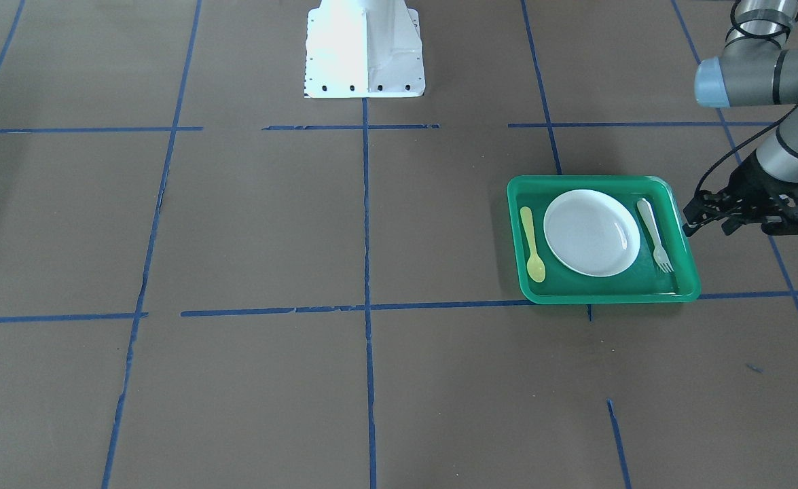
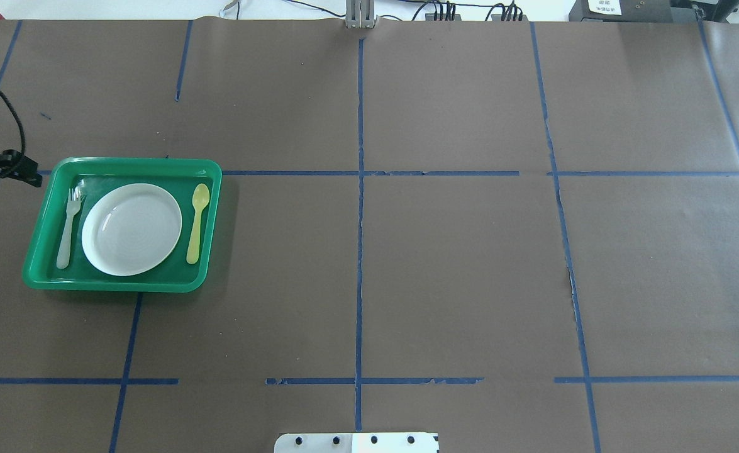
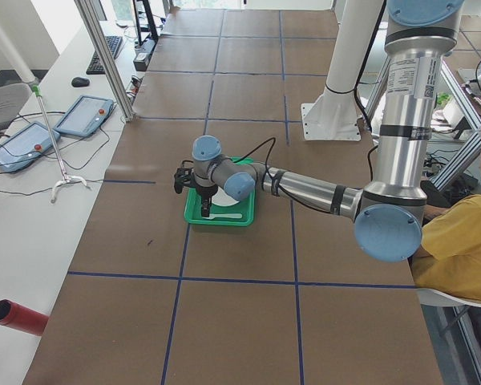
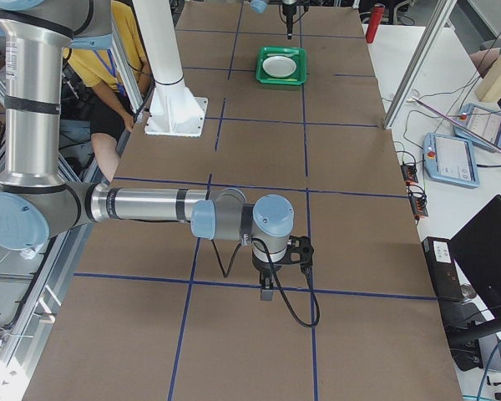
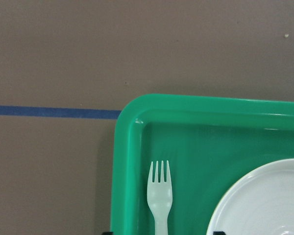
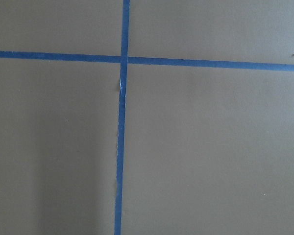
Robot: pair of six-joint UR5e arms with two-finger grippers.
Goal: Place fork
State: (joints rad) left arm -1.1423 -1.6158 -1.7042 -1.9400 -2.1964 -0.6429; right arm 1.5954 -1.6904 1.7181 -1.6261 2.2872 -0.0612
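Note:
The pale plastic fork [image 1: 655,234] lies flat in the green tray [image 1: 595,182], alongside the white plate [image 1: 592,232], on the side away from the yellow spoon [image 1: 532,244]. It also shows in the overhead view [image 2: 67,229] and the left wrist view [image 5: 160,200], tines towards the tray's far corner. My left gripper [image 1: 689,219] hangs raised above that outer edge of the tray, empty, fingers apart; only their tips show at the bottom of its wrist view. My right gripper [image 4: 267,292] is far off over bare table; I cannot tell whether it is open.
The tray [image 2: 136,163] sits at the table's left end. The robot's white base [image 1: 365,47] stands at the middle of the near edge. Blue tape lines cross the brown table cover. A red cylinder [image 3: 16,317] lies beyond the table's far edge, towards the left.

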